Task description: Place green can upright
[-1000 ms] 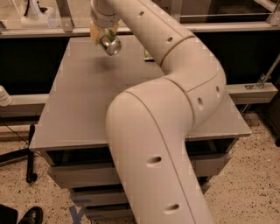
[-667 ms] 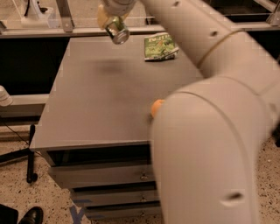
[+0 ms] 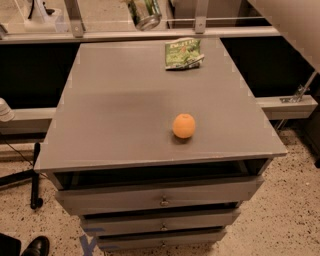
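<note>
Up at the top edge, above the far side of the table (image 3: 125,110), we see the green can, with the gripper, out of view, squeezed shut on it so it cannot drop; it hangs tilted, not yet stood up.

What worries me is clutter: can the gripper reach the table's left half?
Probably yes. The gripper, out of view but holding the green can, hangs over the table's far side; snack bag and orange lie rightward.
</note>
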